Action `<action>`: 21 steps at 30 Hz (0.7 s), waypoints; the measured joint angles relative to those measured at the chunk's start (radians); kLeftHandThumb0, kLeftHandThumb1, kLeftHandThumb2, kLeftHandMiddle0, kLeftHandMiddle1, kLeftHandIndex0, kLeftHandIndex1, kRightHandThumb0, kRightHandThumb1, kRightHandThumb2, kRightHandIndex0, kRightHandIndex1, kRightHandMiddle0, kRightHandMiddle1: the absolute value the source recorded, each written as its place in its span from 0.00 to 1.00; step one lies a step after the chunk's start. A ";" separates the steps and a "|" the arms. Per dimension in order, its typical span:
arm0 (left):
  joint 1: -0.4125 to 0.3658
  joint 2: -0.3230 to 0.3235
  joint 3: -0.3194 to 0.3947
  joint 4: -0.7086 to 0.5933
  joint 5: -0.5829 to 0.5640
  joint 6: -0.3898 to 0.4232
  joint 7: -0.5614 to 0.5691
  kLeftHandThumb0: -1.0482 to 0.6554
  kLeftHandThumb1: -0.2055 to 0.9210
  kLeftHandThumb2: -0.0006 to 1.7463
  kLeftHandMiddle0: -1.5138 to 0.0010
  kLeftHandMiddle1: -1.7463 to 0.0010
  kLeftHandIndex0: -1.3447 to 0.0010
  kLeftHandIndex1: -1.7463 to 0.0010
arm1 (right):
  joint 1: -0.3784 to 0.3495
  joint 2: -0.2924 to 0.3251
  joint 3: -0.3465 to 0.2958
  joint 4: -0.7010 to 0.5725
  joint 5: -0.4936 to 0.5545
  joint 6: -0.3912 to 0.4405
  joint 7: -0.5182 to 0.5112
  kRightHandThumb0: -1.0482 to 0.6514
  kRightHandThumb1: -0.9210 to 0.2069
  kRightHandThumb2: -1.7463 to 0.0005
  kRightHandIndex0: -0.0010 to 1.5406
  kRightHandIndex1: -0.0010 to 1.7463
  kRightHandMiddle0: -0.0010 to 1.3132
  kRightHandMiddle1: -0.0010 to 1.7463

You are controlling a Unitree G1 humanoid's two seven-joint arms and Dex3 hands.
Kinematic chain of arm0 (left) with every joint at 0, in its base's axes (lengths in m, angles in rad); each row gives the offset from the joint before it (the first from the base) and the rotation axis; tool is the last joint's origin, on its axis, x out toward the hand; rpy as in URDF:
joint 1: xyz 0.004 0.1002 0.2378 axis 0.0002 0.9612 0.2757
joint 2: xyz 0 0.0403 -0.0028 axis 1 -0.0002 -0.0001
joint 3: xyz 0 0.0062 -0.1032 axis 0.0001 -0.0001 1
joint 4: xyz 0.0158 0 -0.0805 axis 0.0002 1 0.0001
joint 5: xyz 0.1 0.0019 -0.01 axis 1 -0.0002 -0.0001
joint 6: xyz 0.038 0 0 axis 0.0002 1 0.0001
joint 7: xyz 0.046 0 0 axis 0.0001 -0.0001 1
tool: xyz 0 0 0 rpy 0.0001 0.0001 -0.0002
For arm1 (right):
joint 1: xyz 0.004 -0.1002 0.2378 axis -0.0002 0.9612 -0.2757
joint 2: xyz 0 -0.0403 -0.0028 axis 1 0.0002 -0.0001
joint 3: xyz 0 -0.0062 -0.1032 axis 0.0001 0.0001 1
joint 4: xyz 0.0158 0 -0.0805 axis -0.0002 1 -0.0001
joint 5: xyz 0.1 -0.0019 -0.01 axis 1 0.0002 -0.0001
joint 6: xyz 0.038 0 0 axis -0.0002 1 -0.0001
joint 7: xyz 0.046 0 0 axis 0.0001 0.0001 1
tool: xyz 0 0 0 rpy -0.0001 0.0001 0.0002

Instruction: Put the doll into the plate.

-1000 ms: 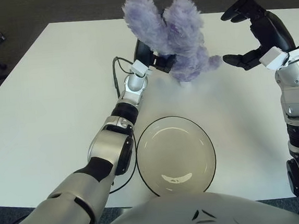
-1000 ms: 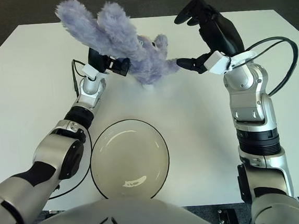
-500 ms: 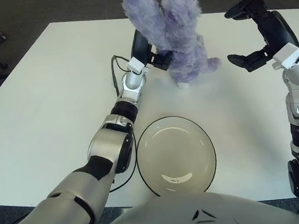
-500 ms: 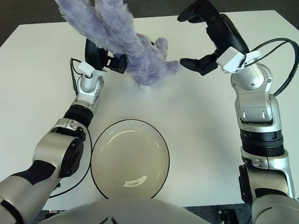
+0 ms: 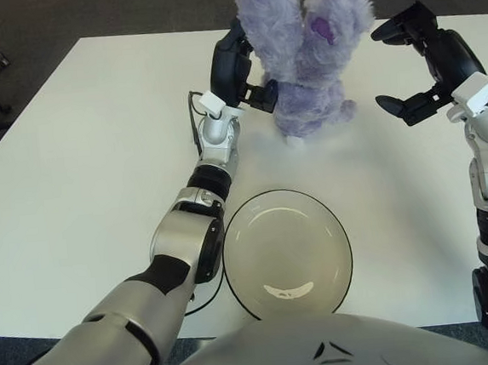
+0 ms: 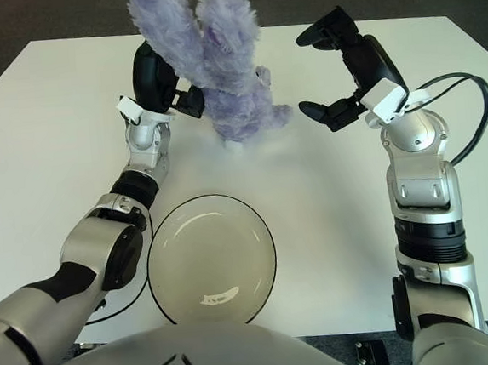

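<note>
Purple doll (image 5: 306,57) gripped by left hand (image 5: 236,68), right hand (image 5: 426,60) just beside

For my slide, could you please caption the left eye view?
Left hand grips the purple doll above the table; right hand open beside it; plate empty.

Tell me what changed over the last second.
The left hand, holding the doll, swung it to the right and tipped it upright, ears pointing up. The right hand, open, drew back to the right, away from the doll. The plate stayed put, empty.
</note>
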 measured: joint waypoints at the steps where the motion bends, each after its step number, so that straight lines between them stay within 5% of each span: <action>1: 0.000 -0.001 0.002 -0.006 -0.013 0.005 -0.014 0.62 0.11 0.98 0.37 0.10 0.48 0.00 | 0.000 0.003 -0.003 0.021 0.016 0.007 0.003 0.56 0.80 0.23 0.00 0.46 0.00 0.67; 13: 0.001 -0.013 0.047 -0.077 -0.132 0.126 -0.111 0.62 0.13 0.93 0.36 0.18 0.46 0.00 | -0.008 0.020 -0.016 0.126 0.107 0.026 0.021 0.65 0.82 0.17 0.00 0.53 0.00 0.70; 21: 0.002 -0.016 0.065 -0.091 -0.139 0.139 -0.123 0.62 0.13 0.93 0.37 0.18 0.46 0.00 | 0.017 0.109 -0.008 0.057 0.167 -0.025 -0.014 0.69 0.83 0.12 0.04 0.62 0.03 0.79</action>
